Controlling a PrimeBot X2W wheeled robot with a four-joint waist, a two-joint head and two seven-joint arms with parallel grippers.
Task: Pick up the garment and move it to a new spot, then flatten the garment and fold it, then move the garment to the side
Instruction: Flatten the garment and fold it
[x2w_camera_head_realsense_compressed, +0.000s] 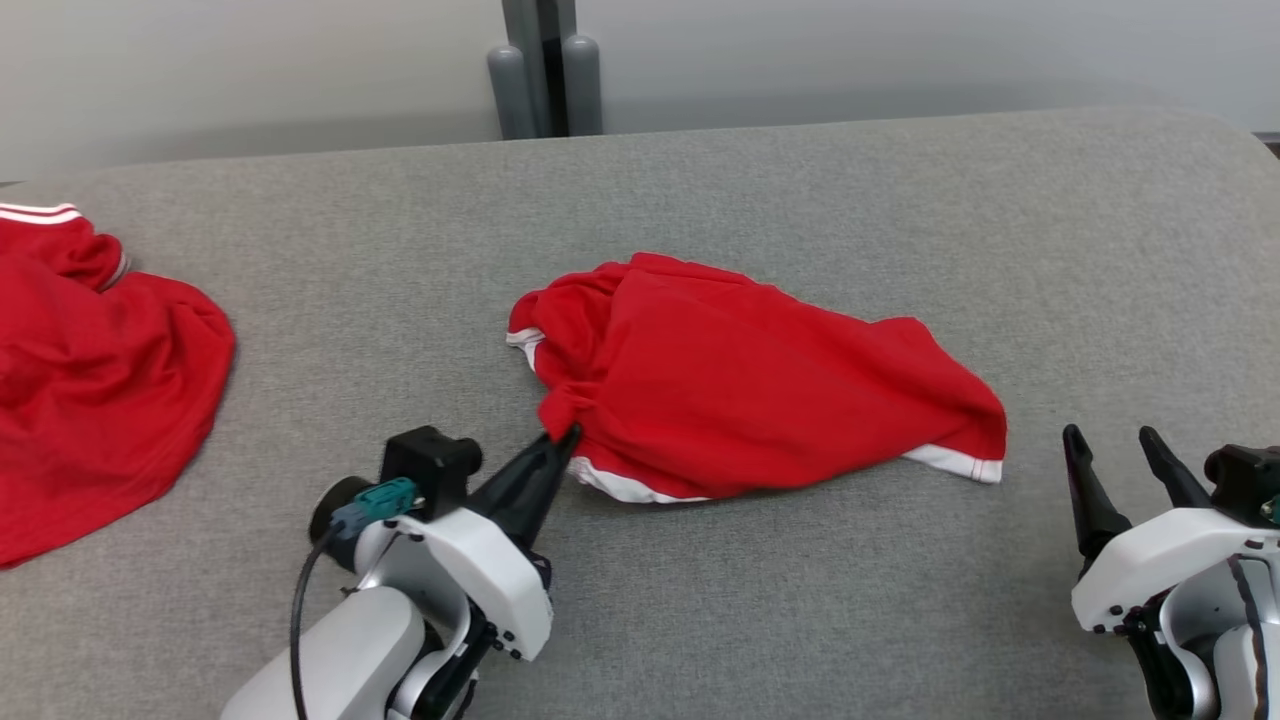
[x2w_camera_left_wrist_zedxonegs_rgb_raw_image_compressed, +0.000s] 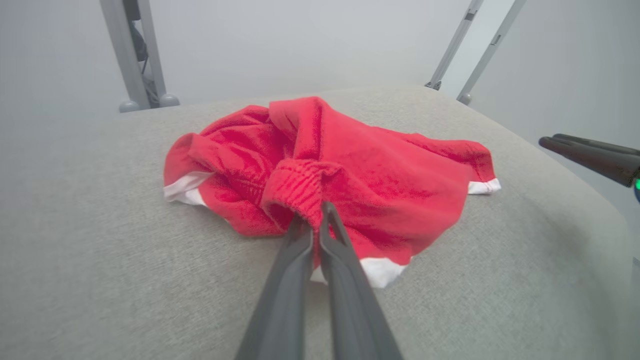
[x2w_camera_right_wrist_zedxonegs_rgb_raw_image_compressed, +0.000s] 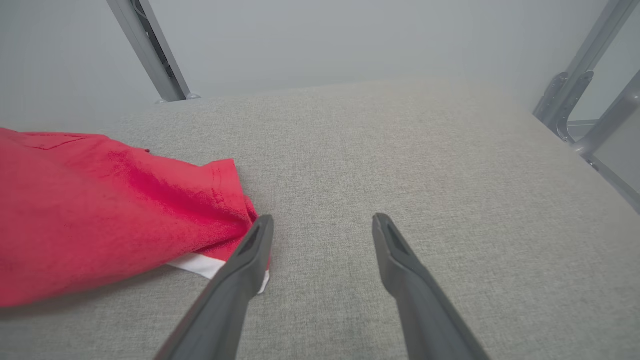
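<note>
Currently, the garment (x2w_camera_head_realsense_compressed: 740, 390) lies crumpled near the middle of the grey table (x2w_camera_head_realsense_compressed: 850, 190), neither flattened nor folded. I judge the task to be at an early stage, with spreading, folding and the move aside all left to do. Whether this is already its new spot I cannot tell.

Left gripper (x2w_camera_head_realsense_compressed: 566, 438): fingers pressed together, pinching a bunched fold at the garment's near-left edge, just above its white hem.

Right gripper (x2w_camera_head_realsense_compressed: 1112, 436): fingers spread wide, holding nothing, near the garment's right corner and apparently clear of it.

A second red cloth (x2w_camera_head_realsense_compressed: 90, 370) lies well apart, to the garment's left.
</note>
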